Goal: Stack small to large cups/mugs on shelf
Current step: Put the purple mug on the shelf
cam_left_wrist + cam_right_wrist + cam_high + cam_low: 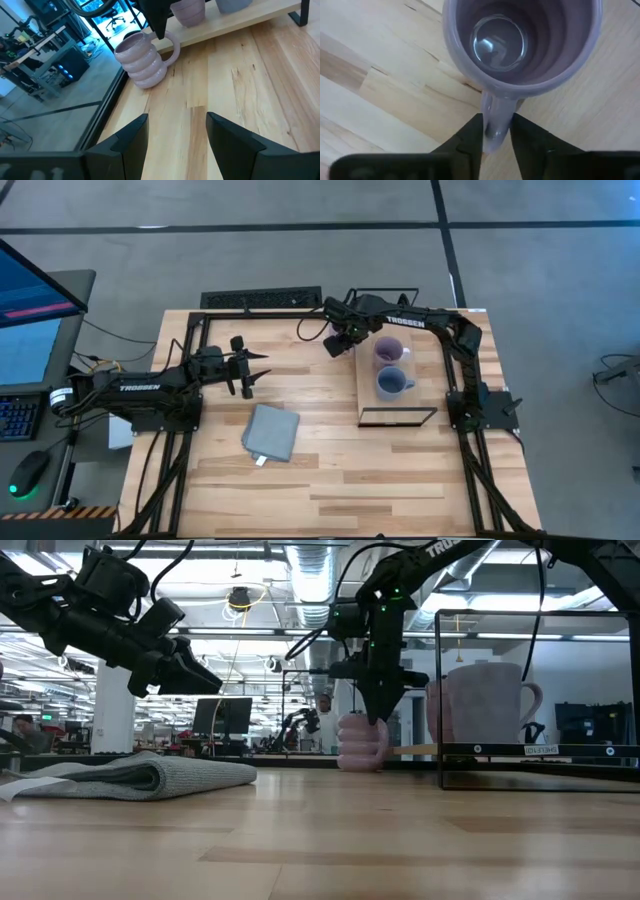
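Observation:
A ribbed lavender mug [139, 64] stands upright with its base on the table, just left of the shelf [372, 402], a pale board on a black wire frame. My right gripper [495, 122] points down over the mug, shut on its handle. On the shelf stand a smooth lavender mug [388, 350] and a blue-grey mug [392, 383]. My left gripper [177, 120] hovers open above the table's left part, holding nothing and facing the ribbed mug. My right gripper pinches the ribbed mug's handle [496, 106] between its two fingers [472, 131], one on each flat side. The fingers come from above, pointing down. The mug stands upright with its base on the table [362, 765].
A folded grey cloth [271, 431] lies on the table near the middle, toward the near edge. Black frame rails [190, 340] run along the table's left, far and right sides. Bare wood lies in front of the shelf.

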Robot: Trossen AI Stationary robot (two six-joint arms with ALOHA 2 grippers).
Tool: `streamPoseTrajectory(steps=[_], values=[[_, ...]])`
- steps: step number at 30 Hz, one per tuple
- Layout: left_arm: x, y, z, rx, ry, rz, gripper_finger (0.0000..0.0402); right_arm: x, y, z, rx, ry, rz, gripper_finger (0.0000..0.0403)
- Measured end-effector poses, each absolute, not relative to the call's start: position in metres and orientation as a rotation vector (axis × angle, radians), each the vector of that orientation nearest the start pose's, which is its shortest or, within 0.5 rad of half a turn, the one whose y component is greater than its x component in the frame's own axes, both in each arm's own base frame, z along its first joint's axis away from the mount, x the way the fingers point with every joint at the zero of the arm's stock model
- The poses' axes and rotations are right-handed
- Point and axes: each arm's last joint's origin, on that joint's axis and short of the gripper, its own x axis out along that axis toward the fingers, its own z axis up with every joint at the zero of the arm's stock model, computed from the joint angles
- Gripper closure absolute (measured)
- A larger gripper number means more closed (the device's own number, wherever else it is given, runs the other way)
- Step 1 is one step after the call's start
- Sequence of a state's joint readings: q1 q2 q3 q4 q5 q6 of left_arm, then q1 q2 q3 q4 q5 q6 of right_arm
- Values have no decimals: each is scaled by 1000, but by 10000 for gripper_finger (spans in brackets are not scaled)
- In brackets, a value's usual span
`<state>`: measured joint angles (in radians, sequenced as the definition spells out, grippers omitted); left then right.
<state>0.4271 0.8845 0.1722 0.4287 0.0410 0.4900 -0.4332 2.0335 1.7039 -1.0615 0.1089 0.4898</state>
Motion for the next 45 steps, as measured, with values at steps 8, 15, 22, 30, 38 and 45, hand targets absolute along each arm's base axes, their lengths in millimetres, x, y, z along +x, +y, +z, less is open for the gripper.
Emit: streamPoseTrajectory(steps=[8,15,22,30,38,45], values=[[155,69,166,415,364,307,212,368,-174,223,567,1268,-780,356],[155,69,166,415,363,307,212,371,-171,223,526,1260,-752,356],[155,69,166,414,362,307,212,373,-166,225,523,1263,-732,356],[155,69,166,413,363,307,212,378,-163,262,479,1239,-684,356],[155,69,165,406,378,303,212,372,-159,284,462,1290,-698,356],[155,69,164,404,381,302,212,360,-157,283,413,1397,-798,356]])
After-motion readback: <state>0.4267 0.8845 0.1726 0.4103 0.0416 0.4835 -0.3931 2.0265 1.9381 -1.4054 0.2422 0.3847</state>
